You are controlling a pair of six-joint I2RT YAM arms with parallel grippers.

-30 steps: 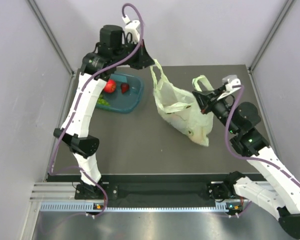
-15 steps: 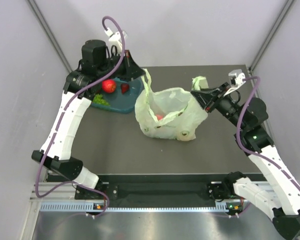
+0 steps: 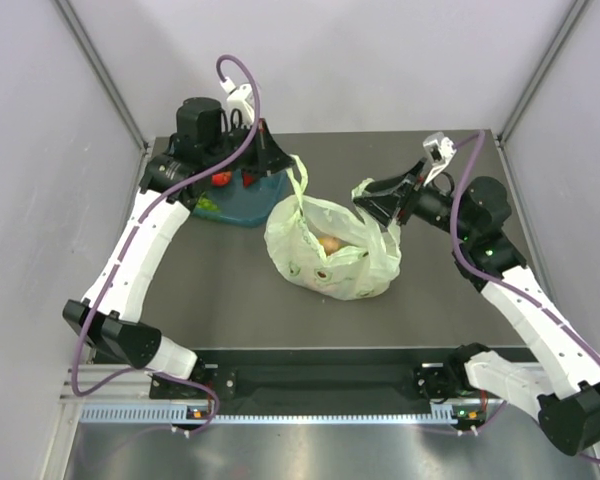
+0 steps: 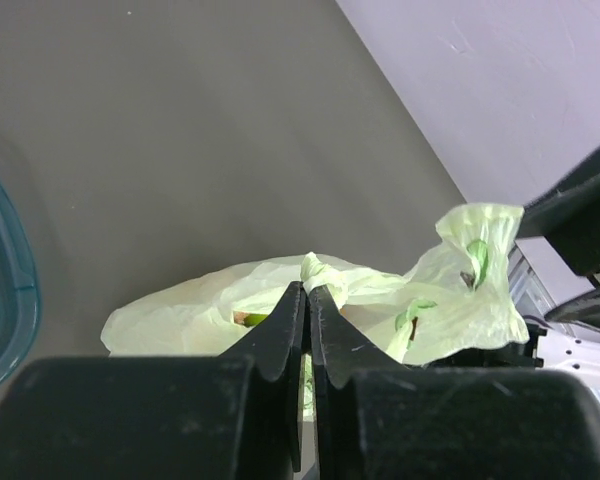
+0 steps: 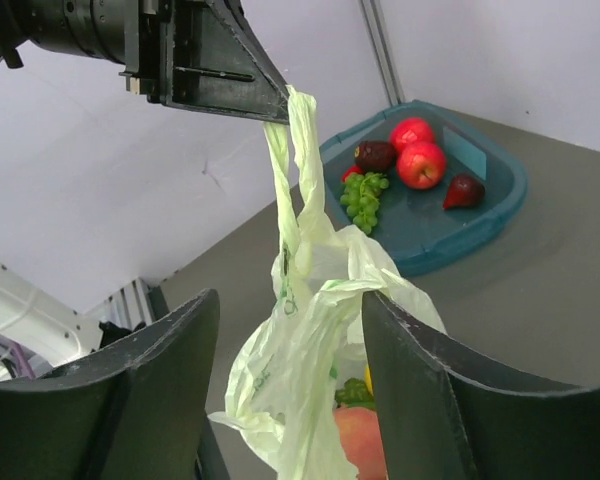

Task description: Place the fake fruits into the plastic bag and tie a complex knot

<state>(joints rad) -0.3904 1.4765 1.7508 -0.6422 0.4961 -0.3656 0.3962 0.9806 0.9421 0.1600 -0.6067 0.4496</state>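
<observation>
Where pale walls (image 3: 380,60) meet, tabletop (image 3: 230,300) bears plastic bag (image 3: 352,272).

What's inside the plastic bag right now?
Through the plastic bag's open mouth a peach-coloured fruit shows, with a green fruit next to it. The crinkled film hides whatever else lies lower down.
</observation>
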